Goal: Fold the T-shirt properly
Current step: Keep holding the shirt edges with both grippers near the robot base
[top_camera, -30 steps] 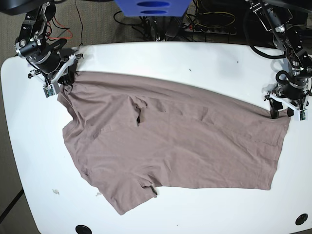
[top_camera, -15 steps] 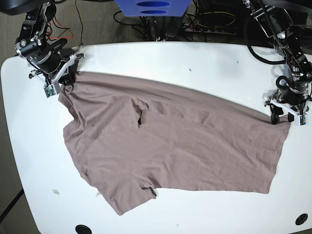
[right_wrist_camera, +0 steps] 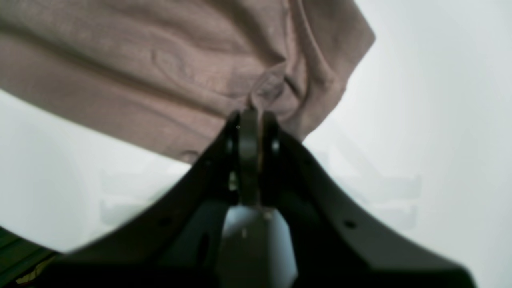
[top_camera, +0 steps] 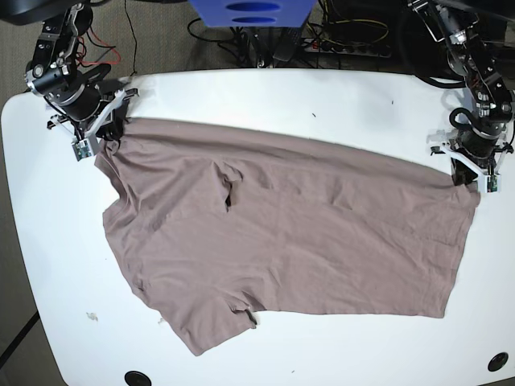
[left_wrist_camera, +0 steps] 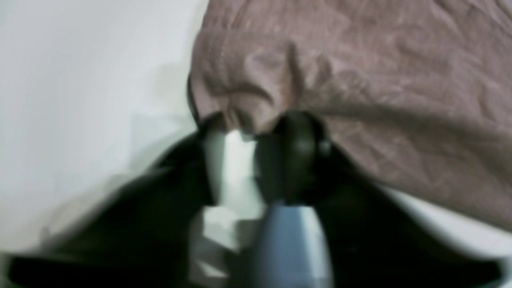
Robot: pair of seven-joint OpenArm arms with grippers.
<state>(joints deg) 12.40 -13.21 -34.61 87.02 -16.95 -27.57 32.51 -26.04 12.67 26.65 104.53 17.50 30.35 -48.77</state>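
Base view: the large plain taupe short-sleeved T-shirt [top_camera: 282, 233] lies spread flat across the white rounded table [top_camera: 265, 96], bare white margin along the far edge and near corners. No writing is readable anywhere. The right gripper [top_camera: 109, 122], at far left, is pressed together pinching a shirt corner. The left gripper [top_camera: 465, 173], at far right, arm reaching down from behind, has nearly closed jaws nipping the shirt's hem corner.

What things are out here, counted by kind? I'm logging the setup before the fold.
T-shirt: 1
Grippers, left gripper and right gripper: 2
Table: 1
Total: 4
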